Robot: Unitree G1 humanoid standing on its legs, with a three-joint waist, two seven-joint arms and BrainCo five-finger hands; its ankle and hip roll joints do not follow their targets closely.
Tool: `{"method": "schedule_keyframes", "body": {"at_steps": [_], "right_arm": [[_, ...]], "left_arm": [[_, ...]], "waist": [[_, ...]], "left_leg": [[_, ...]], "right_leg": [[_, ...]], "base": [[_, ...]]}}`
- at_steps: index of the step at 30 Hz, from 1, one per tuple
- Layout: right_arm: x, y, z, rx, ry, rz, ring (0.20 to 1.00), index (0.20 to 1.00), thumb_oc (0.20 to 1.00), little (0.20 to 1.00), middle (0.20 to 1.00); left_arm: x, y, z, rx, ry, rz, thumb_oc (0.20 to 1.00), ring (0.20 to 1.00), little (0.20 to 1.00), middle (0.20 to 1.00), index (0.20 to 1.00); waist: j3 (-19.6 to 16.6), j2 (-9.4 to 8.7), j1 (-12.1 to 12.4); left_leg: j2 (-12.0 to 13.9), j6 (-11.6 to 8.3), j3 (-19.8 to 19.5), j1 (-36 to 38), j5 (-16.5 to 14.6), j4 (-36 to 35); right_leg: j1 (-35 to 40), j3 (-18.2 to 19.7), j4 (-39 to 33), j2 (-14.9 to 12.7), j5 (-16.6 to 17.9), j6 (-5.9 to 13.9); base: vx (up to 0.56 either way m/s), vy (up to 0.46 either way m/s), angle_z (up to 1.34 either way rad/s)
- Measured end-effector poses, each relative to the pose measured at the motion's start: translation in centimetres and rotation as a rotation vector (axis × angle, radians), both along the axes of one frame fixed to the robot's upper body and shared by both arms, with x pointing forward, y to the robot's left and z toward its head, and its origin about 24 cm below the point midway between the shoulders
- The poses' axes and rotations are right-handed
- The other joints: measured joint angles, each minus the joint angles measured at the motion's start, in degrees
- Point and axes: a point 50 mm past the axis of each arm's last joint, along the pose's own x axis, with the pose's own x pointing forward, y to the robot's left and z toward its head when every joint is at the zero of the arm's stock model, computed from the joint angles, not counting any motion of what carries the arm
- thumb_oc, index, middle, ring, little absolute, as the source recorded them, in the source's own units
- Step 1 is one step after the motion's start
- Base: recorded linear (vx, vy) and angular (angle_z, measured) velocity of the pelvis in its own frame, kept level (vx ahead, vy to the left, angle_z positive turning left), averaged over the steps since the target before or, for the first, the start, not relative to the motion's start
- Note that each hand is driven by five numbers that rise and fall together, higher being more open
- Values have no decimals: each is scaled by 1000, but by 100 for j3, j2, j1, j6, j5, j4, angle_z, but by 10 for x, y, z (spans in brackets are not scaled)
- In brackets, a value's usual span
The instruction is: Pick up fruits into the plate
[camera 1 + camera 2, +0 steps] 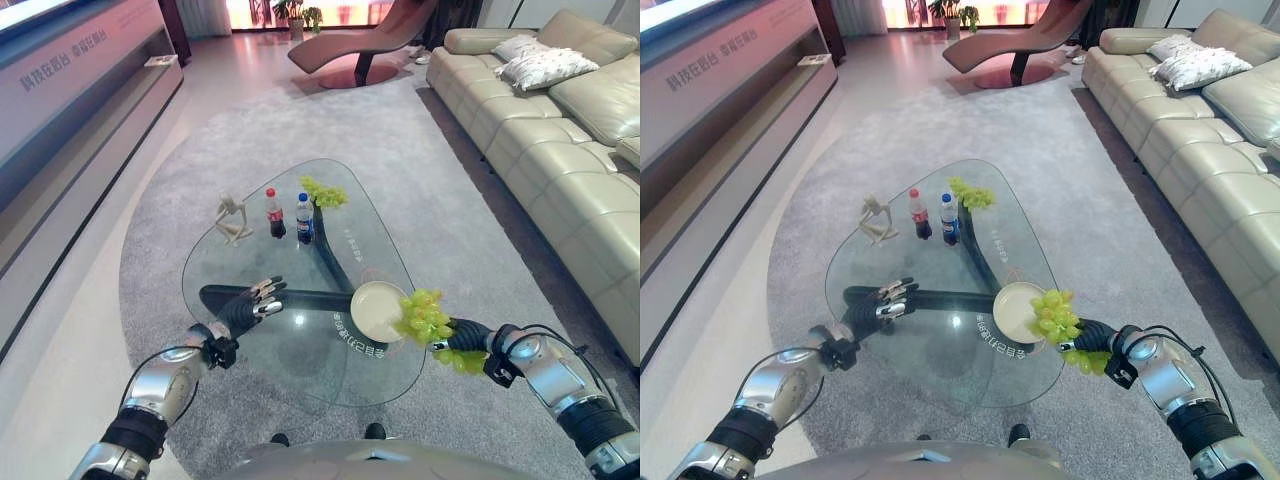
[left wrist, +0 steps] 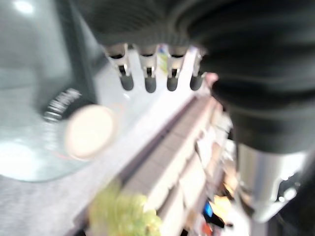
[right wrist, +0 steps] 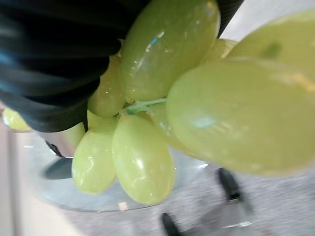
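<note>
Glass coffee table point(image 1: 250, 330) on grey carpet. Right hand point(image 1: 462, 334) clenched round green grape bunch point(image 1: 424, 316), at cream plate's point(image 1: 374, 309) near-right rim. Left hand point(image 1: 252, 303) relaxed, fingers extended, empty. Farther: second grape bunch point(image 1: 324, 193), two bottles point(image 1: 288, 215), labels unreadable.

Both eye views look down from head height onto the same glass table point(image 1: 300, 330), set slightly apart, left wrist view close behind its fingers point(image 2: 147, 81) across the table, right wrist view pressed against grapes point(image 3: 162, 98)
</note>
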Motion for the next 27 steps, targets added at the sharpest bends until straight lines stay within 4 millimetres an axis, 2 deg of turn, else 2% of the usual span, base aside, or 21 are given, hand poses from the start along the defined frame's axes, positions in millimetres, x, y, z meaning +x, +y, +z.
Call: {"method": "schedule_keyframes", "body": {"at_steps": [5,8,15,20,23,27], "right_arm": [[11,-23,0,-205,-35,-33,200,200,200,200,200],[32,-29,6,-340,-55,-28,200,200,200,200,200],[73,-44,27,-508,-157,-114,200,200,200,200,200],[81,-46,27,-542,-186,-176,200,200,200,200,200],[87,-45,30,-541,-227,-205,200,200,200,200,200],[104,-41,46,-523,-303,-255,200,200,200,200,200]], "left_arm": [[-14,17,-31,57,145,82,1000,1000,1000,1000,1000],[-21,27,-47,113,231,112,1000,1000,1000,1000,1000],[-17,44,-60,254,294,153,1000,1000,1000,1000,1000],[-23,53,-69,320,363,181,1000,1000,1000,1000,1000],[-20,58,-71,382,371,225,1000,1000,1000,1000,1000],[-6,63,-65,468,341,256,1000,1000,1000,1000,1000]], "waist": [[213,-86,121],[365,-141,232],[899,-270,582],[1193,-283,749],[1425,-237,805],[1717,-112,844]], "left_leg": [[8,-5,-43,-171,24,1],[9,-31,-102,-366,89,5],[15,-115,-345,-720,255,35],[14,-127,-467,-881,269,36],[4,-143,-593,-1088,324,37],[-13,-145,-731,-1375,405,38]], "right_leg": [[-130,-71,0,-10,1,-1],[-292,-147,1,16,9,-2],[-539,-374,29,59,51,-57],[-633,-485,28,61,32,-34],[-765,-615,30,51,54,-63],[-988,-745,31,38,75,-91]], "base": [[-96,-60,8],[-112,-82,10],[-111,-104,17],[-51,-45,14],[-104,4,19],[-110,35,16]]}}
